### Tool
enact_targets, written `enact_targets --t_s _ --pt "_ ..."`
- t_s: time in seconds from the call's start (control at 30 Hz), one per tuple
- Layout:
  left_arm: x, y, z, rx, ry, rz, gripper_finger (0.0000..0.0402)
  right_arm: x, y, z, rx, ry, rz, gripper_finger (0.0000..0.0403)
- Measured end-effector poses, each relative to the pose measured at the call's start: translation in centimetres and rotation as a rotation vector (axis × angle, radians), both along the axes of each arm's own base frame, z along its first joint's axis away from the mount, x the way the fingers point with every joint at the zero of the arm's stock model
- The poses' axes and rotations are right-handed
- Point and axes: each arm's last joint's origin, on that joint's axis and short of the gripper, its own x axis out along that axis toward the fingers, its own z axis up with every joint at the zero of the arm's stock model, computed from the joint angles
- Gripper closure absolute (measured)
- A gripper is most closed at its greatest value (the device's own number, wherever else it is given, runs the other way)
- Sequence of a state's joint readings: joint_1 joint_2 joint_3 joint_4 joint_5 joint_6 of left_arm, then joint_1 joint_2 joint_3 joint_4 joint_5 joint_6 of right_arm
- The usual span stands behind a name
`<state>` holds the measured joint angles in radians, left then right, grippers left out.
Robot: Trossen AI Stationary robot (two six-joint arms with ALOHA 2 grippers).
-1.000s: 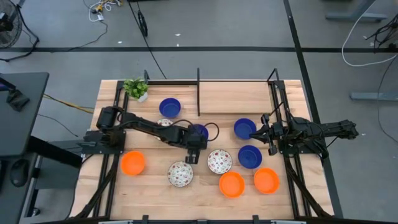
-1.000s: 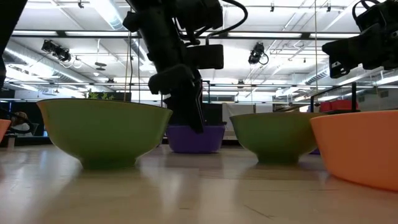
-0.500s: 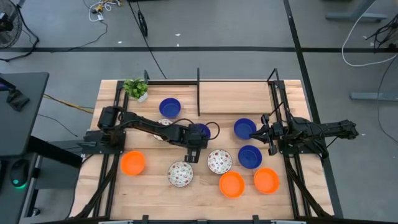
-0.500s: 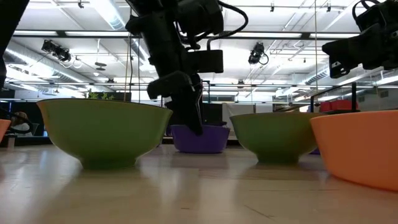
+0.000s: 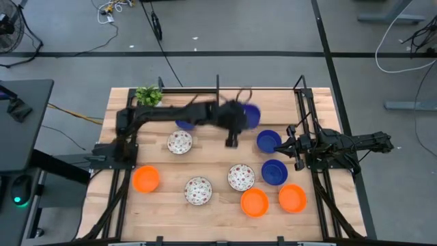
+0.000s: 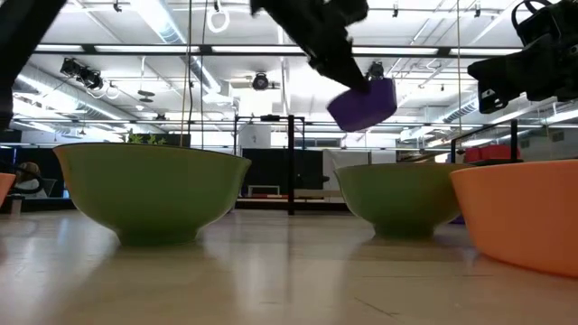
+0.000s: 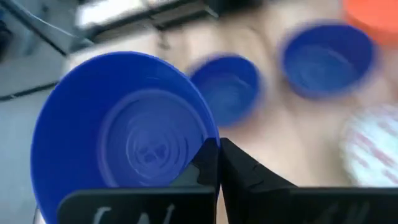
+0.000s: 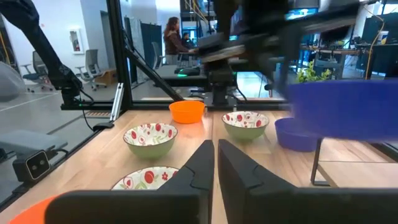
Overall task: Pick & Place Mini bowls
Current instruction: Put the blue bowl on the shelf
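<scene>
My left gripper (image 5: 242, 120) is shut on a blue mini bowl (image 5: 252, 115), high over the table's far middle; in the low view this bowl (image 6: 363, 105) hangs tilted in the air. My right gripper (image 5: 294, 146) waits shut at the right side, above the table and beside two blue bowls (image 5: 268, 141) (image 5: 274, 171) that stand on their bases. Another blue bowl (image 5: 184, 121) is partly hidden by the left arm. Three white floral bowls (image 5: 179, 142) (image 5: 198, 190) (image 5: 240, 177) and three orange bowls (image 5: 145, 178) (image 5: 254, 203) (image 5: 292, 198) stand on the wood. My left gripper pinches the blue bowl's rim (image 7: 209, 138) between its two fingers, one finger (image 7: 200, 167) on the inner side of the wall and the other on the outer. The bowl is lifted clear of the table and tilted, with its hollow turned toward the wrist camera.
A small green potted plant (image 5: 149, 96) stands at the far left corner. A dark upright post (image 5: 218, 102) rises at the far middle, and metal frames (image 5: 304, 109) run along both sides. People show in the room beyond the table (image 8: 171, 34).
My left gripper has shut on the blue bowl's rim, then swung quickly up and toward the table's far right. The bowl has come off the table and tipped. A floral bowl that the arm covered now shows.
</scene>
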<state>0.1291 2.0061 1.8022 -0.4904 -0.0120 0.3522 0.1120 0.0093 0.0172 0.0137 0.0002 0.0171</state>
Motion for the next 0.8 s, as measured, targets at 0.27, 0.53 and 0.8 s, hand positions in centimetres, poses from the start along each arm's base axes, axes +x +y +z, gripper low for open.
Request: enact_targets --t_s 0.27,0.53,0.8 --pt "3.6 7.5 -2.9 0.057 0.071 0.145 0.0398 0.0 0.0 0.0 0.000 0.000 0.000 0.0376" --pt "4.5 11.5 -6.8 0.018 0.156 0.218 0.0394 0.0 0.0 0.0 0.000 0.000 0.000 0.0376" --pt "3.9 12.7 -7.6 -0.035 0.175 0.301 0.0390 0.0 0.0 0.0 0.000 0.001 -0.001 0.0376"
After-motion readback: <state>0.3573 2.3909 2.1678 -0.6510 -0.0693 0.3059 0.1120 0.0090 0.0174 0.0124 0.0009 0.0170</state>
